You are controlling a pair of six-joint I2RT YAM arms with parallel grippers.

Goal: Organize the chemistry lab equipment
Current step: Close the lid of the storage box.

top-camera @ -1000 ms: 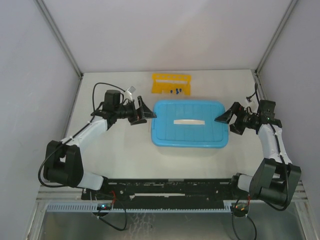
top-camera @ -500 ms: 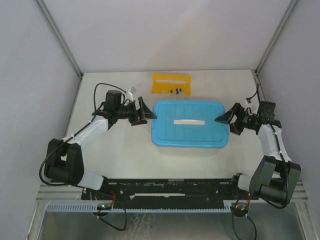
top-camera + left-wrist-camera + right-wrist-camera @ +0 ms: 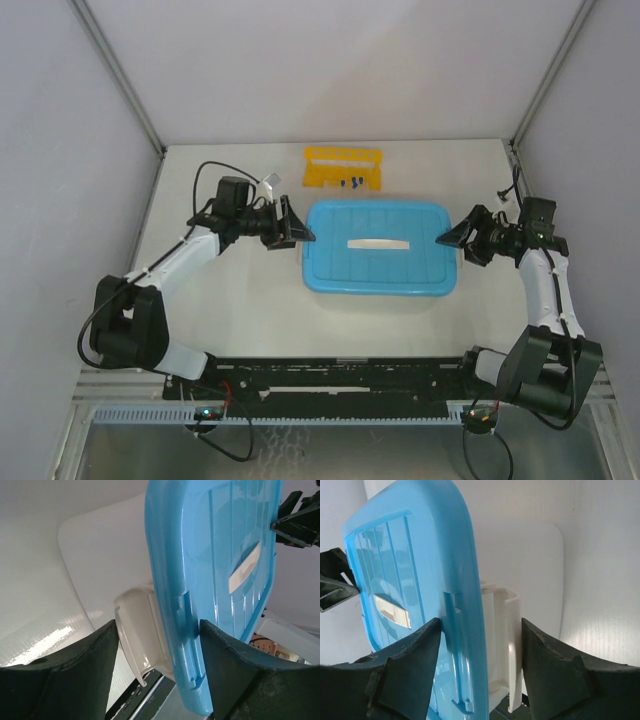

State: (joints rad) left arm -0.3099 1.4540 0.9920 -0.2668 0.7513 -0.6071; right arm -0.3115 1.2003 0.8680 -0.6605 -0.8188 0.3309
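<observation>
A white tub under a blue lid sits between both pincers. The left gripper and right gripper each straddle an end, jaws spread, gripping nothing. Beyond them lies the yellow tube rack, flat, with small blue-capped tubes.

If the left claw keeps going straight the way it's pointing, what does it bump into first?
Most likely the short end of the blue lid and the white tub latch under it. The left gripper already straddles that end, jaws either side.
</observation>
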